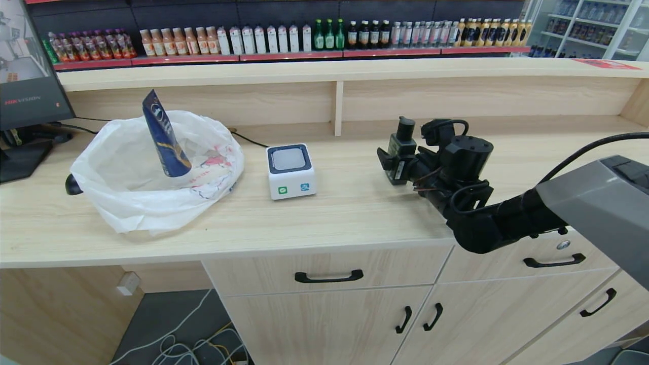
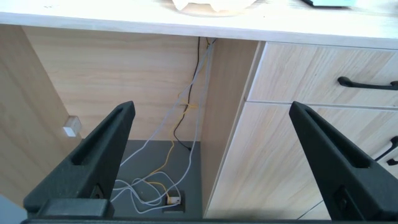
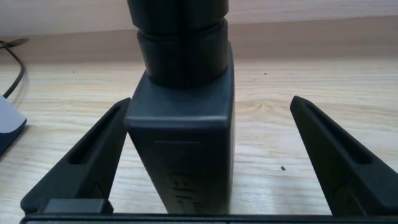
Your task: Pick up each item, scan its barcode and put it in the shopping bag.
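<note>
A light wooden worktop (image 1: pixel 355 213) runs across a shop counter, with cupboard doors below it. On its right side stands a dark bottle (image 1: pixel 400 147) with a black cap. Its long axis is close to upright, with the cap pointing up and the label facing the robot.

The right gripper (image 3: pixel 209 106) reaches in around the bottle from the robot's side, its fingers spread wide. In the right wrist view the bottle sits between the two fingers, against one of them and with a clear gap to the other, so the gripper is not closed on it. The bottle's base rests on the worktop.

Near the middle of the worktop, to the left of the bottle and apart from it, sits a small white cube scanner (image 1: pixel 290 170) with its grey window facing up.

Further left lies a white plastic shopping bag (image 1: pixel 116 203), its mouth open and slumped. A dark blue packet (image 1: pixel 165 137) stands in it, long axis nearly upright, with its top leaning toward the robot's left.

The left gripper (image 2: pixel 211 162) is held slightly above worktop height, in front of the cupboards. Its fingers are wide apart and hold nothing. Cables (image 2: pixel 155 186) lie on the floor beyond it.
</note>
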`<state>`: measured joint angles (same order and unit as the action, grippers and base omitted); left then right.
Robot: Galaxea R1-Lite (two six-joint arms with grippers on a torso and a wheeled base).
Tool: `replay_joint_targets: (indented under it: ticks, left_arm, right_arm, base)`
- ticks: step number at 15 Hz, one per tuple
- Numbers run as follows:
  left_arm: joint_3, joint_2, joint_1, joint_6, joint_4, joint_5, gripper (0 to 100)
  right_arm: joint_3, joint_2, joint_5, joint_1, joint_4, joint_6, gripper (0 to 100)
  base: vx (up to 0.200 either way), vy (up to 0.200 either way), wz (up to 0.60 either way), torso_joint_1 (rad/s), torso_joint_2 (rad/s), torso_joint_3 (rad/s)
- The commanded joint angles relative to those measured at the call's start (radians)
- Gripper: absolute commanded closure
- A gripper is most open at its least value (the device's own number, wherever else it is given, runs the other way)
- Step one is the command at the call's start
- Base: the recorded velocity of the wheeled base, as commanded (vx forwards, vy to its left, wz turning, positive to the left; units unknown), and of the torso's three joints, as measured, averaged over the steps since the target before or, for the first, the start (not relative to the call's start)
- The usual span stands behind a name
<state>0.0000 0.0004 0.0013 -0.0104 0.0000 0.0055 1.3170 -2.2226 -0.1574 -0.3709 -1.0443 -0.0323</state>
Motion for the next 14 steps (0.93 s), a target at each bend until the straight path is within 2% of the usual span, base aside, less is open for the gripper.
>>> replay_joint_targets:
  ticks: [1, 7, 8, 14]
  left_arm:
    - [0.0, 0.0, 0.0, 0.0, 0.0, 0.001, 0]
    - [0.0, 0.0, 0.0, 0.0, 0.0, 0.001, 0]
    - [0.0, 0.0, 0.0, 0.0, 0.0, 0.001, 0]
    - [0.0, 0.0, 0.0, 0.0, 0.0, 0.001, 0]
  right_arm:
    - [0.005, -0.008, -0.001, 0.003, 0.001, -0.001, 0]
    - [0.05, -0.035, -0.001, 0.004, 0.006, -0.001, 0]
    - [0.05, -0.034, -0.002, 0.004, 0.006, -0.001, 100]
    - [0.065, -0.026, 0.003, -0.002, 0.006, -0.012, 100]
  base:
    - [0.0, 0.0, 0.0, 0.0, 0.0, 0.0]
    - [0.0, 0.0, 0.0, 0.0, 0.0, 0.0]
    - [0.0, 0.0, 0.0, 0.0, 0.0, 0.0]
    - [0.0, 0.0, 0.0, 0.0, 0.0, 0.0]
